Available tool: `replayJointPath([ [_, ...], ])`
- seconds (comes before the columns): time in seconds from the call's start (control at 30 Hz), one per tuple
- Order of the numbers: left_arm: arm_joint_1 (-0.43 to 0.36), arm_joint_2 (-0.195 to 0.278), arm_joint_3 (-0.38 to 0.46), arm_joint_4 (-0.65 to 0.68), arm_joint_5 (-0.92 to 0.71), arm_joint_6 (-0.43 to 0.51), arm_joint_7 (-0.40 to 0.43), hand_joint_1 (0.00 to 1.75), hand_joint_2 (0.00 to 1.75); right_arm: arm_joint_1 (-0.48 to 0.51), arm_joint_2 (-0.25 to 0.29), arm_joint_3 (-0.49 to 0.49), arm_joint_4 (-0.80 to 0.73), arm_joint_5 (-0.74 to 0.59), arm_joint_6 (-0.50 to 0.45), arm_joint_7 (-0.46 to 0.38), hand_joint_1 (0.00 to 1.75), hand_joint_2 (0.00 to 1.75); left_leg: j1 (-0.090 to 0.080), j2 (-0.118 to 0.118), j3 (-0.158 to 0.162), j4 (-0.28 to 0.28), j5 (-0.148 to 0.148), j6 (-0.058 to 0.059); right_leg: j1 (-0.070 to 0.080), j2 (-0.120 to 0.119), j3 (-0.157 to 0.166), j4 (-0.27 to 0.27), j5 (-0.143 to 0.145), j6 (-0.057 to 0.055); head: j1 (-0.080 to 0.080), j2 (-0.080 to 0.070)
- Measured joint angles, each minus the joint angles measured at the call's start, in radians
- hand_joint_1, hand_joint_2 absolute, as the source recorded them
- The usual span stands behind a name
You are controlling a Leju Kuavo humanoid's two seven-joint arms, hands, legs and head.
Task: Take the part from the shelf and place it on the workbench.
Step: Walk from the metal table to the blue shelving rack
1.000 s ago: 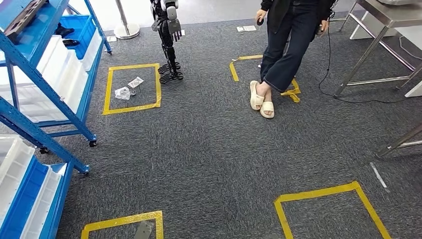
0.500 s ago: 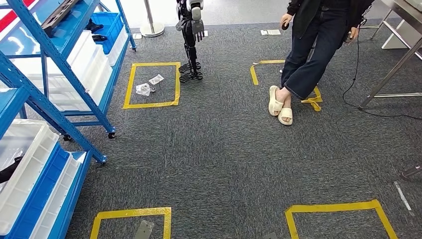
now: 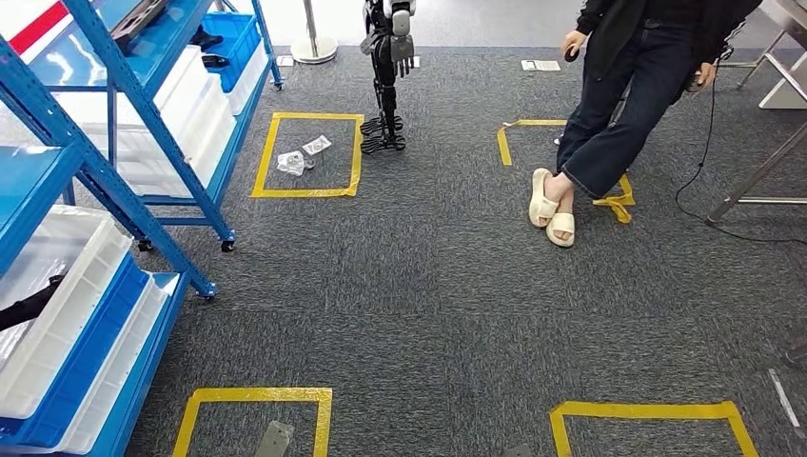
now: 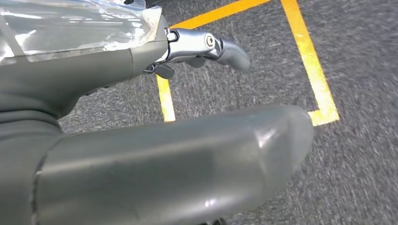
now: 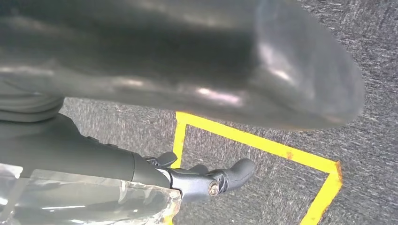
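Observation:
The blue shelf (image 3: 143,124) stands at the left, holding white and blue bins. A dark part (image 3: 30,305) lies in the nearest white bin (image 3: 67,314), and a dark flat part (image 3: 143,13) rests on the top level further back. Steel legs of the workbench (image 3: 759,173) show at the right edge. My left hand (image 4: 155,145) hangs over the grey carpet with its thumb and fingers (image 4: 231,49) stretched out and nothing in it. My right hand (image 5: 164,70) hangs the same way, fingers (image 5: 234,172) extended, holding nothing.
A person (image 3: 619,105) in cream slippers stands mid-right near a floor cable (image 3: 704,205). Another robot (image 3: 388,76) stands at the back. Yellow tape squares (image 3: 309,152) mark the carpet; one holds small plastic bags (image 3: 291,163). A post base (image 3: 314,48) is behind.
The whole picture has slid to the right as my view turned left: the shelf and its bins take up more of the left side, and the workbench legs have gone toward the right edge.

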Motion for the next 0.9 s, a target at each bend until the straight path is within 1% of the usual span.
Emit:
replayJointPath([
  [0.03,0.0,0.0,0.0,0.0,0.0,0.0,0.0,0.0,0.0,-0.001,0.0,0.0,0.0,0.0,0.0,0.0,0.0,0.0,0.001,-0.006,0.0,-0.003,0.003,0.006,0.0,-0.002,-0.002,0.001,-0.001,0.005,0.0,0.0],
  [0.07,0.001,0.0,0.0,0.0,0.0,0.0,0.0,0.0,0.0,-0.001,0.0,0.0,0.0,0.0,0.0,0.0,0.0,0.0,0.002,-0.012,0.001,-0.007,0.007,0.012,-0.002,0.003,-0.006,0.009,-0.007,0.01,0.0,0.0],
  [0.1,0.0,0.0,0.0,0.0,0.0,0.0,0.0,0.0,0.0,-0.002,0.0,0.0,0.0,0.0,0.0,0.0,0.0,0.0,0.005,-0.017,0.002,-0.01,0.01,0.018,-0.003,0.014,-0.016,0.032,-0.021,0.012,0.001,0.0],
  [0.13,-0.001,0.0,0.0,0.0,0.0,0.0,0.0,0.0,0.0,-0.002,-0.001,0.0,0.0,0.0,0.0,0.0,0.0,0.0,0.008,-0.021,0.002,-0.013,0.014,0.023,-0.004,0.028,-0.035,0.073,-0.043,0.012,0.003,0.0],
  [0.17,-0.002,-0.002,0.0,0.0,-0.001,0.0,0.0,0.0,0.0,-0.001,-0.001,0.0,0.0,0.001,0.0,0.0,0.0,0.0,0.007,-0.027,0.001,-0.013,0.015,0.026,-0.006,0.041,-0.064,0.137,-0.072,0.009,0.004,0.0],
  [0.2,-0.001,-0.002,0.0,0.0,-0.001,0.0,0.0,0.0,0.0,0.0,-0.001,0.0,0.0,0.003,-0.001,0.001,0.0,0.0,0.007,-0.033,0.0,-0.013,0.015,0.028,-0.006,0.047,-0.097,0.208,-0.1,0.007,0.005,0.0],
  [0.23,-0.001,-0.003,0.0,0.0,-0.001,0.0,0.0,0.0,0.0,0.001,-0.001,0.0,0.0,0.005,-0.001,0.002,0.0,0.0,0.007,-0.04,-0.001,-0.013,0.016,0.028,-0.007,0.049,-0.126,0.269,-0.12,0.007,0.005,0.0],
  [0.27,0.0,-0.003,0.0,0.0,-0.001,0.0,0.0,0.0,0.0,0.003,-0.002,0.0,0.0,0.008,-0.001,0.003,0.0,0.0,0.007,-0.047,-0.001,-0.012,0.016,0.028,-0.008,0.051,-0.143,0.302,-0.126,0.011,0.005,0.0],
  [0.3,0.001,-0.003,0.0,0.0,0.0,0.0,0.0,0.0,0.0,0.003,-0.002,0.0,0.0,0.01,-0.002,0.005,0.0,0.0,0.008,-0.055,-0.001,-0.012,0.017,0.027,-0.01,0.051,-0.138,0.29,-0.114,0.018,0.005,0.0],
  [0.33,0.001,-0.004,0.0,0.0,0.0,0.0,0.0,0.0,0.0,0.003,-0.002,0.0,0.0,0.013,-0.002,0.006,0.0,0.0,0.009,-0.063,0.0,-0.011,0.017,0.026,-0.013,0.054,-0.114,0.236,-0.088,0.028,0.005,0.0],
  [0.37,0.001,-0.004,0.0,0.0,0.001,0.0,0.0,0.0,0.0,0.003,-0.003,0.0,0.0,0.015,-0.002,0.006,0.0,0.0,0.01,-0.071,0.0,-0.011,0.017,0.024,-0.017,0.064,-0.077,0.159,-0.056,0.038,0.006,0.0],
  [0.4,0.0,-0.004,0.001,0.0,0.002,0.0,0.0,0.0,0.0,0.002,-0.003,0.0,0.0,0.016,-0.002,0.006,0.0,0.0,0.009,-0.079,-0.001,-0.008,0.016,0.019,-0.019,0.076,-0.044,0.088,-0.03,0.042,0.006,0.0],
  [0.43,0.0,-0.004,0.001,0.0,0.004,0.001,-0.001,0.0,0.0,0.002,-0.002,0.0,0.0,0.017,-0.002,0.007,0.0,0.0,0.007,-0.085,-0.002,-0.006,0.016,0.014,-0.02,0.086,-0.019,0.037,-0.011,0.042,0.006,0.0],
  [0.47,0.001,-0.004,0.001,0.0,0.005,0.001,-0.002,0.0,0.0,0.002,-0.002,0.0,0.0,0.018,-0.002,0.007,0.0,0.0,0.006,-0.09,-0.005,-0.006,0.017,0.008,-0.02,0.092,-0.008,0.013,-0.003,0.038,0.005,0.0],
  [0.5,0.001,-0.003,0.001,0.0,0.006,0.002,-0.002,0.0,0.0,0.002,-0.001,0.0,0.0,0.019,-0.002,0.007,0.0,0.0,0.005,-0.095,-0.007,-0.006,0.019,0.002,-0.017,0.09,-0.006,0.009,-0.001,0.031,0.004,0.0],
  [0.53,0.002,-0.003,0.002,0.0,0.007,0.003,-0.003,0.0,0.0,0.001,0.0,0.001,0.0,0.021,-0.001,0.008,0.0,0.0,0.006,-0.1,-0.008,-0.008,0.022,-0.003,-0.018,0.083,-0.007,0.009,0.001,0.024,0.003,0.0],
  [0.57,0.004,-0.002,0.002,0.0,0.007,0.003,-0.004,0.0,0.0,0.001,0.0,0.001,0.0,0.023,0.0,0.008,0.0,0.0,0.008,-0.1,-0.011,-0.006,0.019,-0.008,-0.019,0.078,-0.007,0.007,0.004,0.019,0.003,0.0],
  [0.6,0.004,-0.001,0.002,0.0,0.007,0.005,-0.005,0.0,0.0,0.0,0.0,0.002,0.0,0.026,0.001,0.008,0.0,0.0,0.009,-0.091,-0.018,0.01,0.007,-0.012,-0.021,0.071,-0.007,0.006,0.006,0.011,0.002,0.0],
  [0.63,0.005,-0.001,0.002,0.0,0.008,0.007,-0.008,0.0,0.0,-0.001,0.0,0.002,0.0,0.029,0.004,0.006,0.0,0.0,0.009,-0.077,-0.034,0.046,-0.017,-0.015,-0.023,0.062,-0.007,0.004,0.007,0.002,-0.001,0.0],
  [0.67,0.005,-0.001,0.002,0.0,0.008,0.011,-0.012,0.0,0.0,-0.001,0.0,0.002,0.0,0.03,0.008,0.004,0.0,0.0,0.01,-0.062,-0.059,0.102,-0.05,-0.019,-0.021,0.053,-0.007,0.004,0.007,-0.005,-0.004,0.0],
  [0.7,0.005,-0.002,0.003,0.0,0.008,0.014,-0.016,0.0,0.0,0.0,0.0,0.003,0.0,0.031,0.011,0.001,0.0,0.0,0.01,-0.05,-0.091,0.171,-0.084,-0.021,-0.018,0.042,-0.007,0.004,0.006,-0.012,-0.007,0.0],
  [0.73,0.007,-0.002,0.003,0.0,0.009,0.017,-0.02,0.0,0.0,0.002,0.0,0.003,0.0,0.03,0.014,-0.001,0.0,0.0,0.01,-0.045,-0.12,0.233,-0.109,-0.023,-0.015,0.031,-0.008,0.004,0.005,-0.014,-0.008,0.0],
  [0.77,0.01,-0.003,0.003,0.0,0.01,0.019,-0.024,0.0,0.0,0.003,0.0,0.003,0.0,0.029,0.018,-0.004,0.0,0.0,0.01,-0.042,-0.137,0.27,-0.118,-0.024,-0.012,0.02,-0.008,0.004,0.004,-0.015,-0.008,0.0],
  [0.8,0.013,-0.003,0.003,0.0,0.01,0.021,-0.027,0.0,0.0,0.003,0.0,0.003,0.0,0.028,0.021,-0.008,0.0,0.0,0.01,-0.039,-0.136,0.271,-0.108,-0.023,-0.01,0.01,-0.007,0.004,0.003,-0.016,-0.008,0.0],
  [0.83,0.016,-0.003,0.003,0.0,0.011,0.023,-0.029,0.0,0.0,0.003,-0.001,0.003,0.0,0.026,0.023,-0.011,0.0,0.0,0.01,-0.032,-0.114,0.233,-0.082,-0.02,-0.008,0.0,-0.006,0.004,0.003,-0.017,-0.008,0.0],
  [0.87,0.017,-0.003,0.004,0.0,0.011,0.024,-0.031,0.0,0.0,0.002,0.0,0.003,0.0,0.025,0.025,-0.015,0.0,0.0,0.009,-0.017,-0.077,0.165,-0.048,-0.014,-0.007,-0.01,-0.004,0.004,0.002,-0.018,-0.008,0.0],
  [0.9,0.015,-0.003,0.004,0.0,0.011,0.024,-0.033,0.0,0.0,0.001,0.0,0.003,0.0,0.025,0.026,-0.018,0.0,0.0,0.004,0.008,-0.039,0.094,-0.023,-0.009,-0.003,-0.02,-0.002,0.005,0.0,-0.017,-0.008,0.0],
])
